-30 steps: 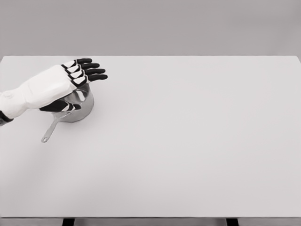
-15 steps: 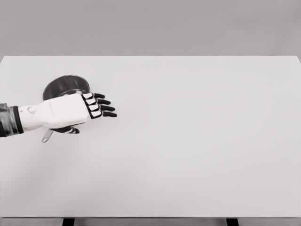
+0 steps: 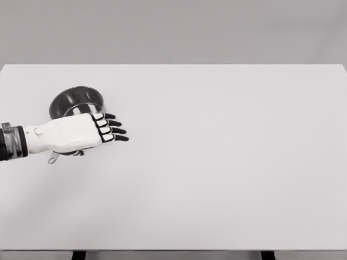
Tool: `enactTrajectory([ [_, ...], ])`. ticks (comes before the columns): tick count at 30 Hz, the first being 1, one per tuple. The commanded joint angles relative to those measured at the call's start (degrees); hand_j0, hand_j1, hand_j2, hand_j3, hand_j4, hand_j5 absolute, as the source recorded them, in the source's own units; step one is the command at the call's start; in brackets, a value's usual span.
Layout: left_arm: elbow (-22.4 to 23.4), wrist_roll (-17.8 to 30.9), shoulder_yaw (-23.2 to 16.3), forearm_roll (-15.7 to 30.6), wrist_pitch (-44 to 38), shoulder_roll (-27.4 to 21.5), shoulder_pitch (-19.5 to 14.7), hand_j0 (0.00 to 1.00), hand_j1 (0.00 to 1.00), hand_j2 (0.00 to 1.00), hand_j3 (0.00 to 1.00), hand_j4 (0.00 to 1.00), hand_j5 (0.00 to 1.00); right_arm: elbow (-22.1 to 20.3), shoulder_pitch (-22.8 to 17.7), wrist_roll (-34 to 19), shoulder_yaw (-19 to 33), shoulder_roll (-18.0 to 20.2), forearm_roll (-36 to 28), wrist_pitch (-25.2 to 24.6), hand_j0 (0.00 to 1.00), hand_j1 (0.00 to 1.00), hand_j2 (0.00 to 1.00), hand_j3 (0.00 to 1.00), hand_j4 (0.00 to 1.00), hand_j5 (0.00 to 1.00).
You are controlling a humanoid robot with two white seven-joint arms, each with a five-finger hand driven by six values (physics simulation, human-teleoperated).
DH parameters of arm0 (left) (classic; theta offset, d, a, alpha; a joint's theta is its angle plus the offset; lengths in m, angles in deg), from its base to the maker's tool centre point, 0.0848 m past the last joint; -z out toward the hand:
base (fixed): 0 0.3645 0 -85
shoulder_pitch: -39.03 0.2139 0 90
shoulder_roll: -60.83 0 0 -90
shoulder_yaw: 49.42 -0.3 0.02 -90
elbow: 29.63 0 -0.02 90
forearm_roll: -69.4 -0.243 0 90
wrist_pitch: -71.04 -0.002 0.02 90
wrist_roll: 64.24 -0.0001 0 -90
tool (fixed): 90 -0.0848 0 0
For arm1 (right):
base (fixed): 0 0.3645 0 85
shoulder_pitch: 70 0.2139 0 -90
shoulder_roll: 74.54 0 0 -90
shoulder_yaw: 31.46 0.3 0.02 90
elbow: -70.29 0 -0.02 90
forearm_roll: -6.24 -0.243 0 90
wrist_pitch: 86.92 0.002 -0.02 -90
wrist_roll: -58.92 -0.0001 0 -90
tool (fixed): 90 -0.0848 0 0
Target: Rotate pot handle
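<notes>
A small steel pot (image 3: 76, 101) stands at the left of the white table (image 3: 217, 162). Its long handle (image 3: 53, 158) points toward the front left; only the end loop shows below my hand. My left hand (image 3: 103, 129) lies over the pot's near side and the handle, palm down, with its black fingers (image 3: 116, 130) stretched out to the right. The thumb is tucked under the hand near the handle; whether it touches the handle is hidden. The right arm does not appear.
The table's left edge runs close to the pot and my forearm (image 3: 13, 143). A grey wall rises behind the far edge.
The left hand came down from over the pot's far rim to its near side above the handle, then drew back slightly left. The pot has not visibly turned.
</notes>
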Motion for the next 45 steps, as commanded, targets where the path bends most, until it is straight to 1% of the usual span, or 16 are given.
enactTrajectory([
  [1, 0.2, -0.02, 0.13, -0.22, -0.09, -0.29, 0.0, 1.0, 1.0, 1.0, 1.0, 1.0, 1.0, 0.0, 0.0, -0.03, 0.0, 0.0, 0.01, -0.02, 1.0, 1.0, 1.0, 1.0, 1.0, 1.0],
  [6, 0.2, -0.02, 0.13, -1.01, -0.09, -0.38, 0.0, 1.0, 1.0, 1.0, 1.0, 1.0, 1.0, 0.0, 0.0, -0.03, 0.0, 0.0, 0.01, -0.02, 1.0, 1.0, 1.0, 1.0, 1.0, 1.0],
  [9, 0.28, -0.02, 0.21, -2.77, -0.09, -1.08, 0.09, 1.0, 1.0, 1.0, 1.0, 1.0, 1.0, 0.0, 0.0, -0.03, 0.0, 0.0, 0.01, 0.06, 1.0, 1.0, 1.0, 1.0, 1.0, 1.0],
  [15, 0.37, -0.02, 0.3, -2.68, -0.09, -1.25, -0.09, 1.0, 1.0, 1.0, 1.0, 1.0, 1.0, 0.0, 0.0, -0.03, 0.0, 0.0, 0.01, -0.02, 1.0, 1.0, 1.0, 1.0, 1.0, 1.0],
  [17, 0.55, -0.02, 0.3, -2.59, -0.09, -2.75, 0.09, 1.0, 1.0, 1.0, 1.0, 1.0, 1.0, 0.0, 0.0, -0.03, 0.0, 0.0, 0.01, -0.02, 1.0, 1.0, 1.0, 1.0, 1.0, 1.0],
  [24, 1.78, -0.02, 0.3, -2.68, -0.09, -2.92, 0.26, 1.0, 1.0, 1.0, 1.0, 1.0, 1.0, 0.0, 0.0, 0.06, 0.0, 0.0, 0.01, 0.06, 1.0, 1.0, 1.0, 1.0, 1.0, 1.0],
  [31, 1.87, -0.02, 0.3, -2.15, -0.09, -3.8, -0.09, 1.0, 1.0, 1.0, 1.0, 1.0, 1.0, 0.0, 0.0, -0.03, 0.0, 0.0, 0.01, -0.02, 1.0, 1.0, 1.0, 1.0, 1.0, 1.0],
  [36, 1.87, -0.11, 0.39, -1.89, -0.09, -5.3, 0.0, 1.0, 1.0, 1.0, 1.0, 1.0, 1.0, 0.0, 0.0, 0.06, 0.0, 0.0, 0.01, -0.02, 1.0, 1.0, 1.0, 1.0, 1.0, 1.0],
  [45, 1.95, -0.11, 0.65, -1.8, -0.09, -5.65, 0.0, 1.0, 1.0, 1.0, 1.0, 1.0, 1.0, 0.0, 0.0, -0.03, 0.0, 0.0, 0.01, 0.06, 1.0, 1.0, 1.0, 1.0, 1.0, 1.0],
])
